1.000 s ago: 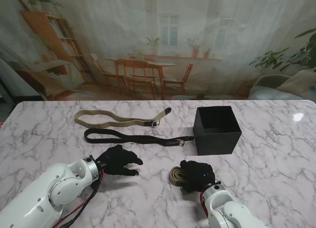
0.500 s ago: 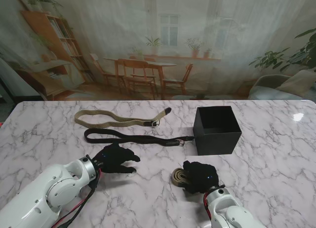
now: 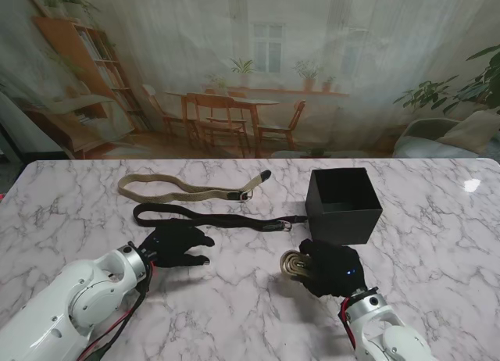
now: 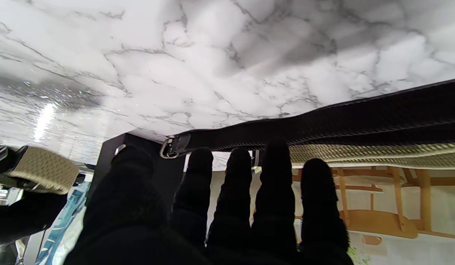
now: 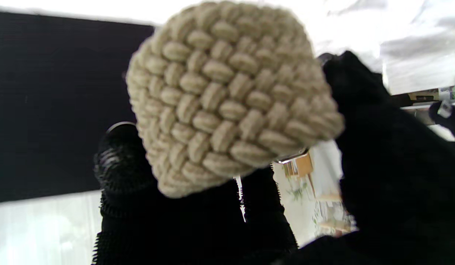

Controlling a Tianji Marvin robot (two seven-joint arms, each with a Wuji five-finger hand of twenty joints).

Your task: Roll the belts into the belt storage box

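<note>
My right hand (image 3: 332, 269) clamped on rolled beige belt (image 3: 294, 263), just near black box (image 3: 342, 205). Left hand (image 3: 176, 243) empty, fingers apart, beside black belt (image 3: 209, 216).

Open marble table (image 3: 437, 244) is seen at 3 o'clock of the belt storage box (image 3: 344, 207) and between the two hands. The box's near wall stands at 12 o'clock of the right hand (image 3: 332, 269), just beside the rolled belt (image 3: 294, 263). At 12 o'clock of the left hand (image 3: 176, 244), passage is barred by the black belt (image 3: 211, 216), with the tan belt (image 3: 183, 191) beyond it.
</note>
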